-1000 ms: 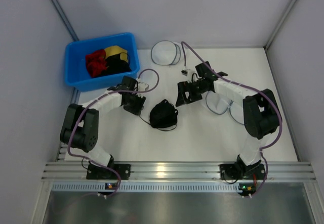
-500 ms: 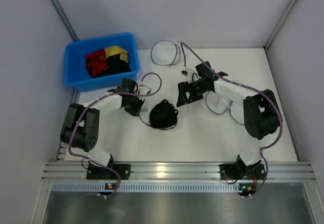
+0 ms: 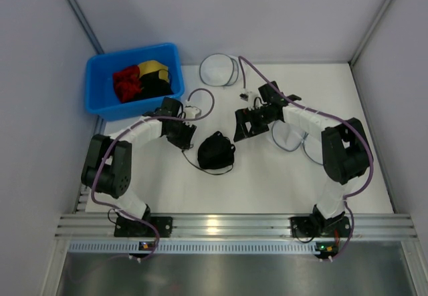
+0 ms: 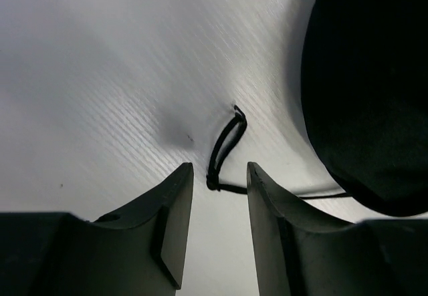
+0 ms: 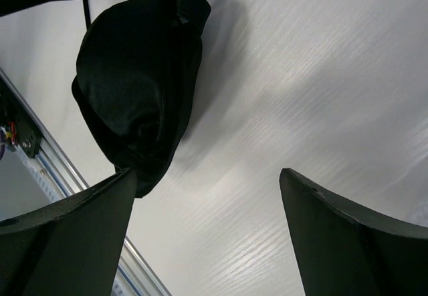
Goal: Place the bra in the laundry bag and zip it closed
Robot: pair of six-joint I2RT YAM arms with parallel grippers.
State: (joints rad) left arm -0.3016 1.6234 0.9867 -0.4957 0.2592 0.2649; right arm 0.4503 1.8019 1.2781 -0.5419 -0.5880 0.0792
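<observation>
The bra [image 3: 215, 152] lies bunched on the counter [image 3: 267, 182], not yet in the laundry bag [image 3: 289, 139], which sits to the bra's right, partly under the right arm. Your left claw [image 4: 219, 172] is released, its tips low on the counter just left of the bra, with only the thin strap loop [image 4: 226, 145] in front of the gap. If you clench here you probably catch that strap alone. It could slip out, or the bra could dangle and swing on the way to the bag. The right claw [image 5: 207, 172] is spread wide and grasps nothing. It is just beyond the bra, so both arms reaching in could bump each other.

Only the left wrist view shows the strap loop clearly. The right wrist view shows the bra's folded cups. Only the top view shows the laundry bag.
</observation>
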